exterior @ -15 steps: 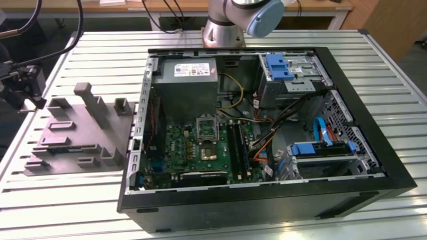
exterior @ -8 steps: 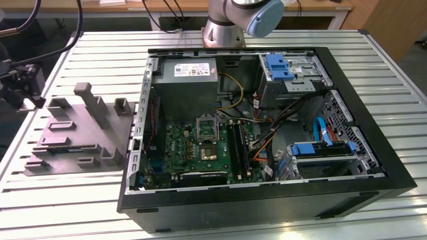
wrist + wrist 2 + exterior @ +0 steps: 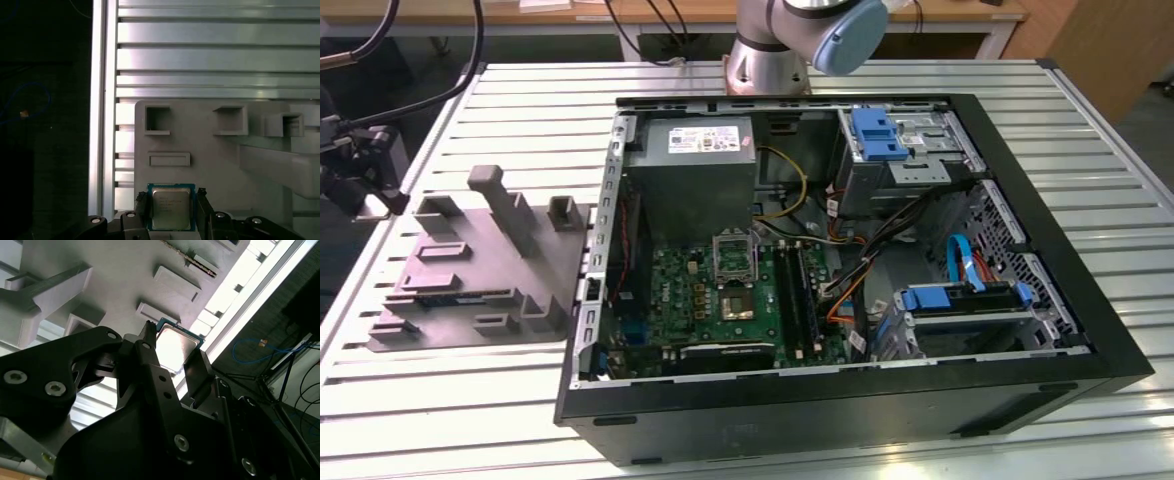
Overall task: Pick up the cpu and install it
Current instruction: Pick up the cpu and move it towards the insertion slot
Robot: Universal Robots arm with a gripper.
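Two black jaws pinch the small square silvery-topped cpu (image 3: 171, 209) by opposite edges (flat, likely to keep it level for seating), seen against the grey moulded plastic holder (image 3: 210, 150), whose square pockets look vacant. Beside that holder, the open black computer case (image 3: 854, 400) holds the green circuit board (image 3: 700, 300).

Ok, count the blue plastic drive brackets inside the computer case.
2. One blue bracket tops the drive bay at the far end of the case; the other crosses the drive cage at the exterior view's right. Cables may hide more.
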